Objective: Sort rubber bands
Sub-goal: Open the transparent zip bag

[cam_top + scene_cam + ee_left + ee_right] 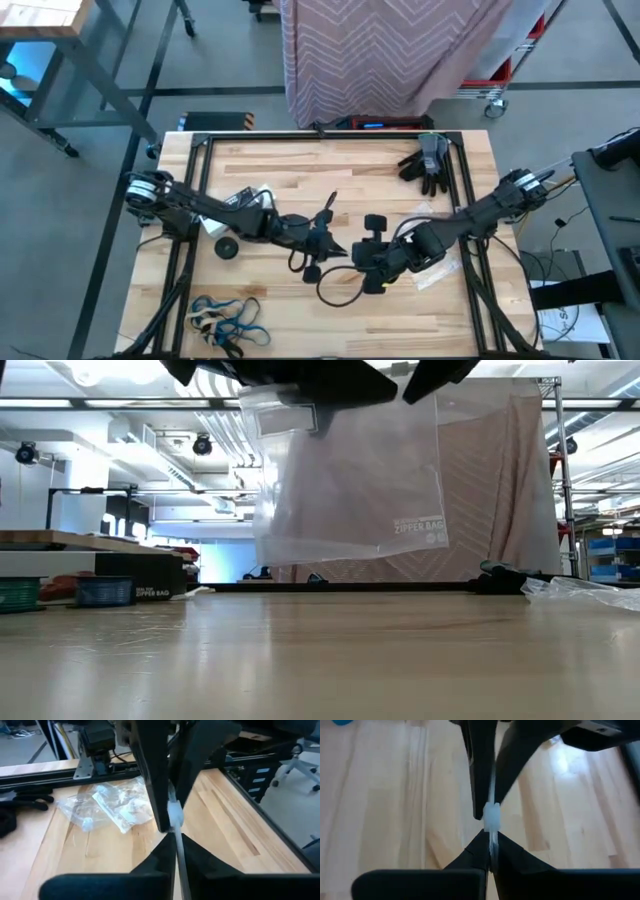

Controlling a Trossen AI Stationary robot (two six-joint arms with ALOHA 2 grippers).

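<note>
A clear zipper bag (350,480) hangs above the middle of the table, its top edge caught by both grippers. My left gripper (176,837) and my right gripper (490,837) meet tip to tip over the table's centre (345,255), both shut on that edge. A small white slider (174,815) sits on the edge between the two sets of fingertips. The rubber bands (225,320), blue, tan and black loops, lie in a loose heap on the table near its near left corner, away from both grippers. My left gripper pinches the bag's top edge (177,851) between its two fingers, just beside the white slider. It comes from the table's left, slanting slightly down. The bag hangs below, clear of the table. My right gripper pinches the same top edge (492,845) between its two fingers, on the slider's (491,817) other side. It comes from the table's right, slanting down. The bag's sheet hangs flat and upright beneath.
Dark work gloves (425,165) lie at the far right. Crinkly clear bags lie by the left arm (245,200) and under the right arm (440,270). A black frame (320,138) runs around the tabletop. Bare wood shows at the near middle and right.
</note>
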